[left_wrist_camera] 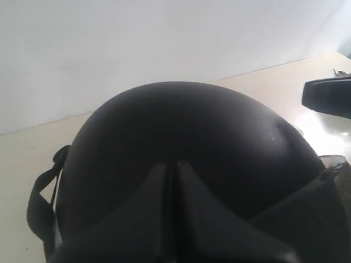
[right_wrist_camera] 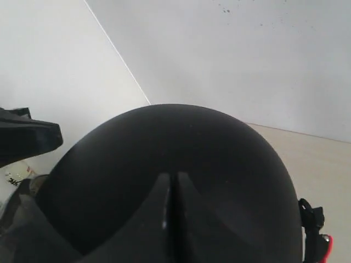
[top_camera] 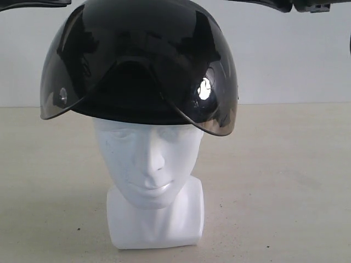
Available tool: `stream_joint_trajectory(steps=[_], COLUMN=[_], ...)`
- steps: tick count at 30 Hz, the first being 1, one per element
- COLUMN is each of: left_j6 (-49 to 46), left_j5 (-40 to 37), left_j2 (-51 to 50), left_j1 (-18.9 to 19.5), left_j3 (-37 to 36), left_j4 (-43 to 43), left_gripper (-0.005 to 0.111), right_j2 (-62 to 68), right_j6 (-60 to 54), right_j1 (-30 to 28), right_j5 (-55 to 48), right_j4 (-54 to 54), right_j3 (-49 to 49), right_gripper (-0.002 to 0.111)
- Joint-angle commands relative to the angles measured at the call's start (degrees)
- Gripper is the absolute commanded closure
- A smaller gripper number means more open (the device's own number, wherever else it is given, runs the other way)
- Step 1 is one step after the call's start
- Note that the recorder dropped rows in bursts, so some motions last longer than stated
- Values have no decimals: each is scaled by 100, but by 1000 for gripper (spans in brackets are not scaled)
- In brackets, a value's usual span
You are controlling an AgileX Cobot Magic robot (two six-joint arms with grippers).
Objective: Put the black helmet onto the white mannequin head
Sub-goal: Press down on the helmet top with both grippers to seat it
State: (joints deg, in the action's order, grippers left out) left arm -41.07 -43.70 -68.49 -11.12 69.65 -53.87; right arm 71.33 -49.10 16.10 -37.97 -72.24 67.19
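A: Item one, nearest the lens?
B: Smoky visor (top_camera: 216, 109), on the front of the black helmet (top_camera: 137, 44). The helmet lies directly beneath both grippers, with its rim down at the brow of the white mannequin head (top_camera: 151, 159). The visor corner on the right gripper's side hangs a little lower.
A: Seated?
B: Appears so. Whether its full weight is on the head cannot be told.
A: Tools?
B: Left gripper (left_wrist_camera: 171, 167): fingers pressed together, thin seam only, nothing between them, tips over the crown. Right gripper (right_wrist_camera: 171, 178): the same. Contact with the shell cannot be told.
A: Fittings?
B: Black strap (left_wrist_camera: 41, 203) at the rim, below and to one side of the left gripper. Red buckle (right_wrist_camera: 327, 242) at the rim below the right gripper.
A: Surroundings?
B: Beige table (top_camera: 290, 186) under the head's square base; white wall (top_camera: 296, 55) beyond.
A: Hazards?
B: The shell is wider than the head, so a loose seat is likely. A fingertip dragging on the crown at lift-off could slew the helmet or pull it over the face. A sideways push could topple the head. The straps look unfastened, so nothing retains it.
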Motion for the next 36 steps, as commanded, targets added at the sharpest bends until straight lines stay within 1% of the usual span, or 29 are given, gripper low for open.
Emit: stream_joint_trajectory(steps=[1, 4, 7, 11, 18, 29, 36], left_j6=[-16, 40, 42, 116, 163, 375, 415], left_j5=[-253, -612, -748, -1032, -1163, -1345, -1398], left_j2=[15, 15, 15, 15, 15, 15, 15], left_j1=[-8, -8, -8, -8, -8, -8, -8], left_j3=[35, 35, 23, 23, 23, 23, -206], left_j4=[-119, -119, -119, -119, -63, 147, 226], left_gripper=[102, 102, 102, 102, 102, 102, 102], right_j2=[210, 265, 265, 265, 255, 255, 255], right_j6=[-282, -380, -200, 81, 576, 722, 855], right_j1=[281, 692, 790, 790, 790, 790, 790], right_j5=[51, 164, 114, -78, -166, -559, -814], right_j4=[-146, -9, 133, 385, 815, 827, 827], right_j3=[43, 43, 43, 43, 43, 43, 43], right_gripper=[108, 108, 108, 108, 108, 108, 108])
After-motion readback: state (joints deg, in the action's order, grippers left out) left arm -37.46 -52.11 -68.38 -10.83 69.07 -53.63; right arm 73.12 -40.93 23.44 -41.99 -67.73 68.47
